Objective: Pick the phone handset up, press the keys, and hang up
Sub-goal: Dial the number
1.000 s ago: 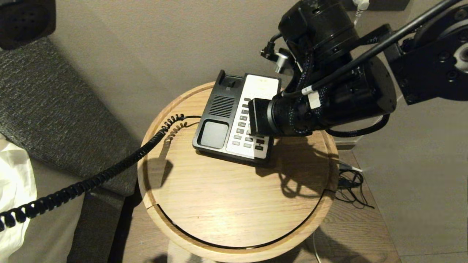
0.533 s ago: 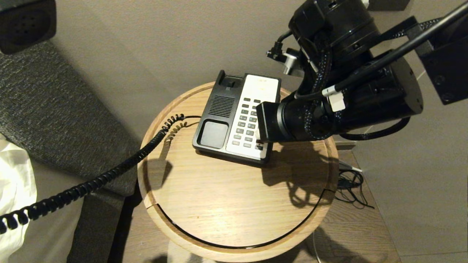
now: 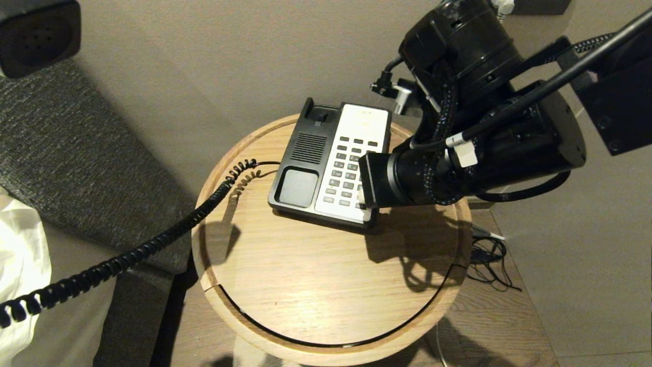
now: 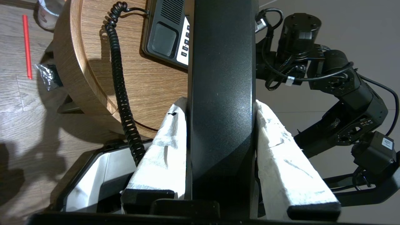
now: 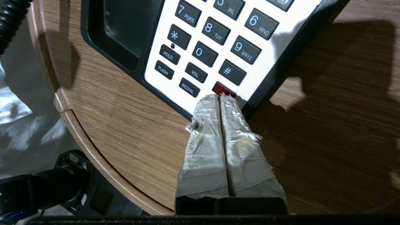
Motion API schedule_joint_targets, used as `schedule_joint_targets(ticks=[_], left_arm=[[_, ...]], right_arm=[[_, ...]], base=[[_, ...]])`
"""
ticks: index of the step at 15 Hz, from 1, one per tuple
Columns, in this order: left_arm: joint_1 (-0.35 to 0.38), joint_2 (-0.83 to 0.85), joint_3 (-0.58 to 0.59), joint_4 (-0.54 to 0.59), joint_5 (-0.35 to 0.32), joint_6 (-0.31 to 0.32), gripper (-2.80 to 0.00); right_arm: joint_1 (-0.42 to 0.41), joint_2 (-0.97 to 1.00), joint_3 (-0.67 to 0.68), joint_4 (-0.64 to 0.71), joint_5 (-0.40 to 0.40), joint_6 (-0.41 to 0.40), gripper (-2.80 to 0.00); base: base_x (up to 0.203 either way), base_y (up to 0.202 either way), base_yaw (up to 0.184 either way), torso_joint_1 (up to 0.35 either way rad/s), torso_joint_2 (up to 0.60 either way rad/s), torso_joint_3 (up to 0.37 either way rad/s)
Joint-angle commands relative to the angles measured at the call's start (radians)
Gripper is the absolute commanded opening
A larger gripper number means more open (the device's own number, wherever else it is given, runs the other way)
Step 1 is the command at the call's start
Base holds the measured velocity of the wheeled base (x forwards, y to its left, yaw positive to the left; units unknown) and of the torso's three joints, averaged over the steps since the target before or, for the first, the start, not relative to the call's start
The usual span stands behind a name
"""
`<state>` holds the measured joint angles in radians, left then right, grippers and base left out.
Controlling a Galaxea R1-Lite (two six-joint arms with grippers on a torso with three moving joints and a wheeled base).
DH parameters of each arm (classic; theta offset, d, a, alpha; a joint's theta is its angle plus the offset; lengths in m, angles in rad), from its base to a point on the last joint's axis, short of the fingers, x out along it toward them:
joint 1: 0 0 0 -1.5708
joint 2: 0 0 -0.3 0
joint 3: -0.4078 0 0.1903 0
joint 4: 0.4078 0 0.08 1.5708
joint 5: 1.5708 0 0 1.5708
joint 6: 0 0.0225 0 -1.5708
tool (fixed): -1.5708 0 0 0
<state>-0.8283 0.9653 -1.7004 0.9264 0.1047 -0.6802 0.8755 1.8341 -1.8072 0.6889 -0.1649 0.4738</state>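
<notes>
The black phone handset [image 4: 222, 93] is held off the base, with my left gripper [image 4: 220, 104] shut on its middle; one rounded end shows at the head view's top left [image 3: 38, 35]. Its coiled cord [image 3: 153, 244] runs across the round wooden table [image 3: 316, 285] to the phone base [image 3: 300, 168]. My right arm [image 3: 417, 173] reaches over the base's near right corner. My right gripper [image 5: 218, 97] is shut, both tips together at the red button [image 5: 222, 88], the lowest of the keys [image 5: 206, 53]. Whether the tips touch it I cannot tell.
A grey upholstered seat [image 3: 66, 153] stands left of the table, with white cloth [image 3: 20, 244] beside it. Loose cables [image 3: 489, 260] lie on the floor at the table's right. A red stick [image 4: 27, 47] lies on the floor.
My right wrist has shifted right and towards the base's near corner, uncovering more of the keypad. The left gripper and handset have stayed put.
</notes>
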Motion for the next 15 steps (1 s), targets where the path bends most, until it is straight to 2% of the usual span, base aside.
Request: schedule_joint_targets(ticks=[1,15], left_arm=[[0.0,0.0,0.003,0.006,0.0,-0.004,-2.8],[0.0,-0.007,0.015,0.006,0.0,-0.004,-2.8]], right_arm=[[0.0,0.01,0.004,0.007,-0.001,0.003,-2.8],[0.0,0.01,-0.01,0.01,0.0,0.002,-2.8]], base=[[0.0,0.0,0.0,0.0,0.0,0.0],[0.0,0.0,0.0,0.0,0.0,0.0]])
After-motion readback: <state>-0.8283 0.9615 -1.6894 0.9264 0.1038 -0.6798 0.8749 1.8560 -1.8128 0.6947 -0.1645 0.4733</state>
